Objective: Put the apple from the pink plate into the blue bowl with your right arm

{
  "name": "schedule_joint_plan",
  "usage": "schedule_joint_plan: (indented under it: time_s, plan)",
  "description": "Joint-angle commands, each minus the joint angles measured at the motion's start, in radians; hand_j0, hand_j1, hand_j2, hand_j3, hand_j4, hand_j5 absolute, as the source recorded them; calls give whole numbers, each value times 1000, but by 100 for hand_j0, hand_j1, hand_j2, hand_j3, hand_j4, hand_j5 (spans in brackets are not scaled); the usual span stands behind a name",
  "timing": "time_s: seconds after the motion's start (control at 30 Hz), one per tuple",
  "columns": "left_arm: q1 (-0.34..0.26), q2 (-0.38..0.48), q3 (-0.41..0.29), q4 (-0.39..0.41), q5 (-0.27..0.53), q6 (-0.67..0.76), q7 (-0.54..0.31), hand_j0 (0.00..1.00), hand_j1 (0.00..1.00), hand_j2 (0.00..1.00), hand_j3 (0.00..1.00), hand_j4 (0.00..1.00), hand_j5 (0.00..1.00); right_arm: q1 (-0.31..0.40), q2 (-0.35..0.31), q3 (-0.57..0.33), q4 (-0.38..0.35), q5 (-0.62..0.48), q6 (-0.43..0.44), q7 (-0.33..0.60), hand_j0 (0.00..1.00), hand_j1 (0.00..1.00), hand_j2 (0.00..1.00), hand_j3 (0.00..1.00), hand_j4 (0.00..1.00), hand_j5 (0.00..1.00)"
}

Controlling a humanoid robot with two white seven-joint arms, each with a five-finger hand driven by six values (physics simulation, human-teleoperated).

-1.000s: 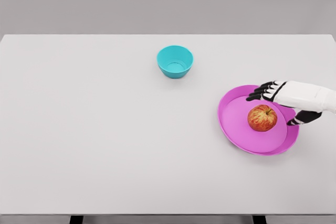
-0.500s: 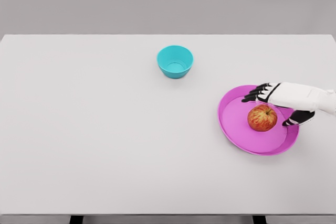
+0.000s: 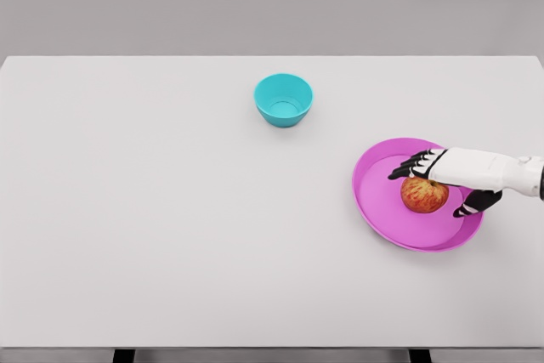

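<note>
A red-yellow apple [image 3: 422, 196] lies on the pink plate [image 3: 382, 201] at the right of the white table. My right hand [image 3: 438, 183] comes in from the right edge and hovers just over the apple, covering its top. Its dark fingers [image 3: 408, 166] are spread out past the apple's far side and the thumb [image 3: 472, 204] hangs on the near right side; nothing is grasped. The blue bowl [image 3: 283, 99] stands empty farther back, left of the plate. My left arm is out of view.
The white table [image 3: 170, 210] stretches wide to the left and front. Its front edge runs along the bottom of the view, and a grey wall lies behind it.
My right hand has moved down and slightly left, from beside and behind the apple to right over it. The apple, plate and bowl have not moved.
</note>
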Motion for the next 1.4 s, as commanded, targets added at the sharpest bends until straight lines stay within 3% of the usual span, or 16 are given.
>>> schedule_joint_plan:
  time_s: [0.0,0.03,0.1,0.2,0.27,0.33,0.53,0.93,1.37]
  plan:
    - [0,0,0,0,0,0,0,100,100,100,100,100,100,0,0,2,2,-6,3,0,98,98,98,98,98,98]
    - [0,0,0,0,1,0,0,100,100,100,100,100,100,0,0,2,2,-6,3,0,93,93,93,93,93,93]
    - [0,0,0,0,1,0,0,100,100,100,100,100,100,0,0,11,0,-6,3,0,93,93,93,93,93,93]
    - [0,0,0,0,1,0,0,100,100,100,100,100,100,0,-2,13,2,-6,3,0,75,75,75,75,75,75]
    - [0,0,0,0,1,0,0,100,100,100,100,100,100,0,-2,19,2,-6,3,0,75,75,75,75,75,75]
    - [0,0,0,0,0,0,0,100,100,100,100,100,100,0,-2,19,2,-6,3,0,62,62,62,62,62,62]
    - [0,0,0,0,0,0,0,100,100,100,100,100,100,-9,-2,19,-3,-6,3,0,46,46,46,46,46,46]
    - [0,0,0,0,1,0,0,100,100,100,100,100,100,-92,6,10,-3,-7,3,0,46,46,46,46,46,46]
    - [0,0,0,0,1,0,0,100,100,100,100,100,100,-219,140,13,57,33,3,0,46,46,46,46,46,46]
